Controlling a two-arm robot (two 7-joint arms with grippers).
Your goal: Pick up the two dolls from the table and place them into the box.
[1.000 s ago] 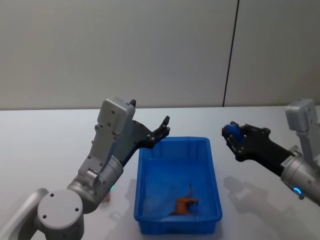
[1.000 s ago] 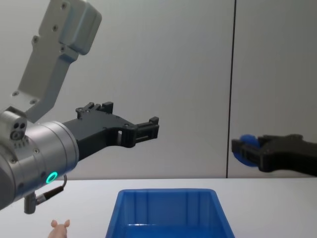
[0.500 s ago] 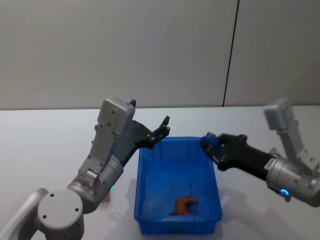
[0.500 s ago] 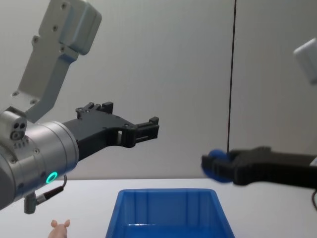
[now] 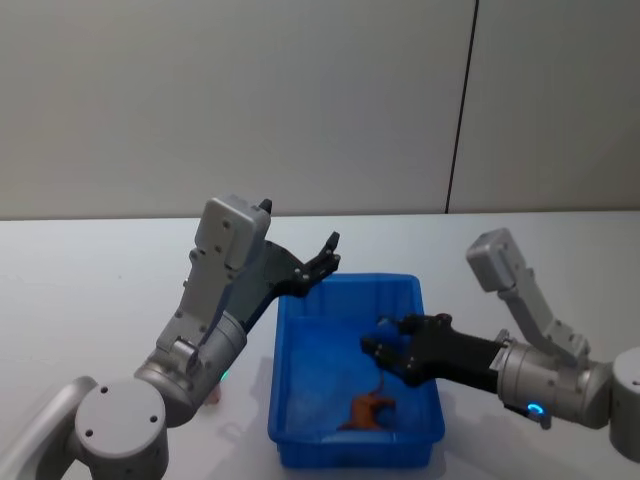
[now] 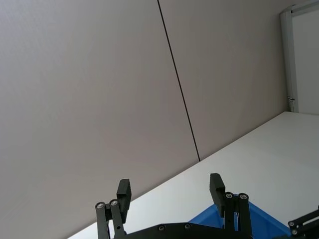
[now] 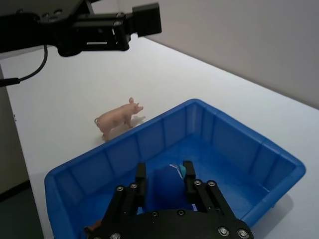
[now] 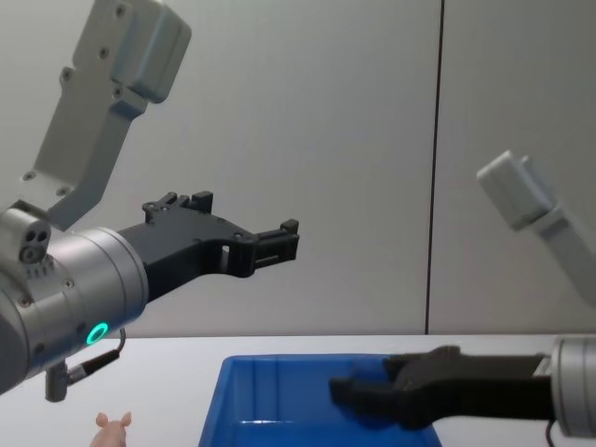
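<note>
Head view: right gripper above the orange toy animal in the blue bin; left gripper, jaws apart, at the bin's 11 o'clock. Right wrist view: its jaws open around a blue object. Chest view: pink pig at the bin's 9 o'clock.

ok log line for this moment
right hand: releasing small blue toy, over blue plastic bin | left hand: open, raised | pale pink pig figure: on white table

Right gripper, blue toy block box centre; pig unobstructed.
</note>
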